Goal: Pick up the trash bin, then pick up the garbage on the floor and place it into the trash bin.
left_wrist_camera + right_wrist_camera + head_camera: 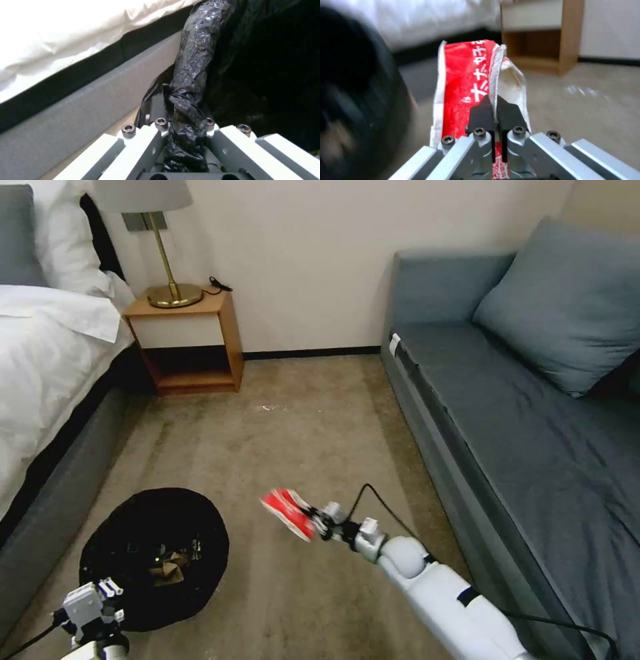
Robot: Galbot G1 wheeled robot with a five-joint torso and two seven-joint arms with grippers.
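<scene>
White, rounded right arm [440, 587] with black band and trailing black cable; silver-grey ribbed gripper links, dark socket-head screws, black fingertips [483, 113]. Pale blocky left gripper [100, 597], black cable.

Soft, even indoor light, no hard shadows, dim under the nightstand [193, 360], motion blur on the red-white wrapper [288, 511] ahead of the right gripper [494, 110], trash bin [356, 100] smeared beside the jaws, bin liner [195, 62] glinting beyond the left jaws

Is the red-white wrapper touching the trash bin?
Apart. In the head view, the red-white wrapper, held by the right gripper, has bare carpet between it and the trash bin.
</scene>
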